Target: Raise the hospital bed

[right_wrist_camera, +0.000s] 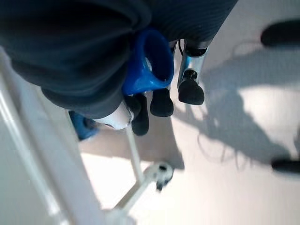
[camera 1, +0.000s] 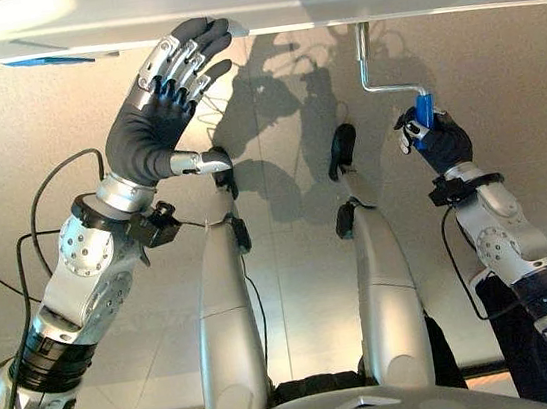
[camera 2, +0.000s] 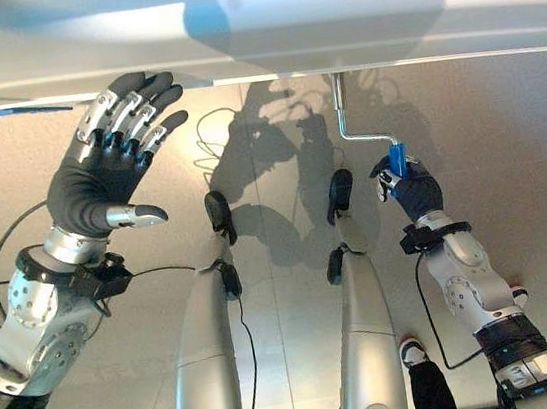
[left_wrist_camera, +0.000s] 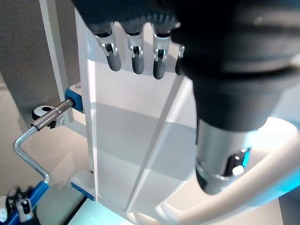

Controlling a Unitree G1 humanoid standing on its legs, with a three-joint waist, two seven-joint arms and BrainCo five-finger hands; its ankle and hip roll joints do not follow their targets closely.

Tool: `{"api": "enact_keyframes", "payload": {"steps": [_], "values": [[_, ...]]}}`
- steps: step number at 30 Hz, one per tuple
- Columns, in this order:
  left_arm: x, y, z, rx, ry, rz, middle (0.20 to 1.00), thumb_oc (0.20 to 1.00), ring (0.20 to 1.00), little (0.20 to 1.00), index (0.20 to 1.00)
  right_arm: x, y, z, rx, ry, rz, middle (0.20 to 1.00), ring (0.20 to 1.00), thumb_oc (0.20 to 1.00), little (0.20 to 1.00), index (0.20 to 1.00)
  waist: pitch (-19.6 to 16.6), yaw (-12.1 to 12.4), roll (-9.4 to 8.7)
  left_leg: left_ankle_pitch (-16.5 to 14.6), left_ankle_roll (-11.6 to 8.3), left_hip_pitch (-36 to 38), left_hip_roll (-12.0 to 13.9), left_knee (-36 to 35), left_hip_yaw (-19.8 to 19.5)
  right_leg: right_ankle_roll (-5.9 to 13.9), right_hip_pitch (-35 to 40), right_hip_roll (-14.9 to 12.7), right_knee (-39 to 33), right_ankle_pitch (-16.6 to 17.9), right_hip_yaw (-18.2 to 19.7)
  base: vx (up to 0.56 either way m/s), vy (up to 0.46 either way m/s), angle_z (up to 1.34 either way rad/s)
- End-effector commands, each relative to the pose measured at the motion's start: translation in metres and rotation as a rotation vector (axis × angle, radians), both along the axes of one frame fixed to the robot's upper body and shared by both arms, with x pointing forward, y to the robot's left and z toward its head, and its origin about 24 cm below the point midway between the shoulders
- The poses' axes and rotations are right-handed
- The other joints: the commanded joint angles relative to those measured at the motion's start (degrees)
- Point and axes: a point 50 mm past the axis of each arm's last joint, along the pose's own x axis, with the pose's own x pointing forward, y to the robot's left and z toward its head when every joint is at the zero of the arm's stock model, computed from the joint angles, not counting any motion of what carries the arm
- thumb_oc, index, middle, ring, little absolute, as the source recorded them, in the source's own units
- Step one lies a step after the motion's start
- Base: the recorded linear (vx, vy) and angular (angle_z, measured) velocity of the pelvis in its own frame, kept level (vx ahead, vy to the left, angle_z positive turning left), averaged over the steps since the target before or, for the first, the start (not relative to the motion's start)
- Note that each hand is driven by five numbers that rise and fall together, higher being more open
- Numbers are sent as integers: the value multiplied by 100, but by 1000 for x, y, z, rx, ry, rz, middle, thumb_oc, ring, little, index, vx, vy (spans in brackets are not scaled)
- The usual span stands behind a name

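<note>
Bed: white hospital bed footboard panel (camera 1: 257, 0) running across the far edge of the head views, pale and glossy, standing above a light tiled floor (camera 1: 502, 104)
Crank: bent silver metal crank rod (camera 1: 376, 65) coming down from the underside of the bed edge, turning sideways, ending in a blue plastic grip (camera 1: 424, 109); seen also in the left wrist view as a zigzag rod (left_wrist_camera: 30, 150) leaving a blue socket on the bed frame
Right hand: right hand (camera 1: 435, 140) curled round the blue grip, fingers wrapped about it, thumb side toward the bed; in the right wrist view blue grip (right_wrist_camera: 150, 63) pressed between the dark palm cover and the dark-tipped fingers (right_wrist_camera: 161, 102)
Left hand: left hand (camera 1: 156, 114) raised on the robot's left, fingers straight and spread wide, holding nothing; fingertips at or just below the lower edge of the white panel, contact not certain; thumb stuck out sideways, apart from the fingers
Left wrist view: straight fingers (left_wrist_camera: 133, 58) laid near the flat white panel (left_wrist_camera: 126, 140), a curved white rail below it
Spacing: two hands well apart, left hand toward one side of the footboard, crank and right hand toward the other
</note>
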Motion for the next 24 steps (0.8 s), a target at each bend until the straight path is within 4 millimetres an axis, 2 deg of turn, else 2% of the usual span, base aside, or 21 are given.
{"api": "enact_keyframes", "payload": {"steps": [1,2,3,9,12,14,16,17,18,19,21,23,24], "values": [[-18,-4,13,4,-93,-60,1000,1000,1000,1000,1000,-19,-8,76,-1,-369,155,200,200,200,200,200,-129,-107,-115,23,-168,394,136,-289,-83,241,323,147,396,-485,-217,0,0,0],[-15,-8,11,27,-86,-74,1000,1000,1000,1000,1000,-18,25,77,-32,-346,333,200,200,200,200,200,-129,-22,-79,43,-167,383,132,-290,-101,233,325,139,410,-478,-237,0,0,0],[-15,-8,11,27,-86,-72,1000,1000,1000,1000,1000,-18,25,77,-32,-346,335,200,200,200,200,200,-129,-34,-83,42,-167,382,131,-289,-102,233,325,138,410,-479,-238,0,0,0],[-4,-22,10,0,-84,-98,1000,1000,1000,1000,1000,0,122,68,-35,-270,691,200,200,200,200,200,-129,278,89,84,-135,329,66,-300,-149,221,306,92,433,-464,-289,3,2,-3],[1,-26,10,-19,-89,-94,1000,1000,1000,1000,1000,15,148,65,-103,-253,693,200,200,200,200,200,-129,417,187,95,-125,325,45,-328,-165,211,329,48,421,-465,-336,0,0,0],[2,-28,9,-30,-84,-96,1000,1000,1000,1000,1000,21,157,61,-150,-243,678,200,200,200,200,200,-129,473,227,99,-126,327,33,-338,-164,209,339,35,415,-467,-355,5,-2,2],[2,-33,9,-75,-77,-121,1000,1000,1000,1000,1000,44,172,48,-173,-182,589,200,200,200,200,200,-129,602,317,99,-120,339,10,-356,-188,203,379,16,378,-448,-383,17,9,5],[0,-36,10,-85,-76,-140,1000,1000,1000,1000,1000,57,180,34,-269,-139,511,200,200,200,200,200,-129,680,373,95,-119,358,2,-367,-200,196,408,18,349,-444,-393,0,0,0],[0,-35,10,-84,-76,-139,1000,1000,1000,1000,1000,57,180,34,-268,-139,511,200,200,200,200,200,-129,680,369,94,-120,358,3,-367,-201,195,409,20,346,-443,-394,0,0,0],[0,-38,9,-98,-64,-156,1000,1000,1000,1000,1000,65,182,23,-253,-78,466,200,200,200,200,200,-129,717,389,91,-118,349,3,-359,-202,190,410,23,332,-432,-388,0,0,0],[0,-42,9,-114,-56,-181,1000,1000,1000,1000,1000,80,180,8,-373,-22,370,200,200,200,200,200,-129,773,424,86,-124,357,0,-368,-208,190,429,24,300,-429,-383,0,0,0],[0,-48,11,-125,-52,-211,1000,1000,1000,1000,1000,96,165,-7,-416,77,238,200,200,200,200,200,-129,827,479,79,-124,322,-11,-345,-218,186,429,25,286,-427,-389,0,0,0],[-1,-49,11,-129,-49,-224,1000,1000,1000,1000,1000,103,152,-16,-459,129,161,200,200,200,200,200,-129,846,511,75,-122,323,-21,-348,-220,182,427,23,285,-434,-384,0,0,0]]}}
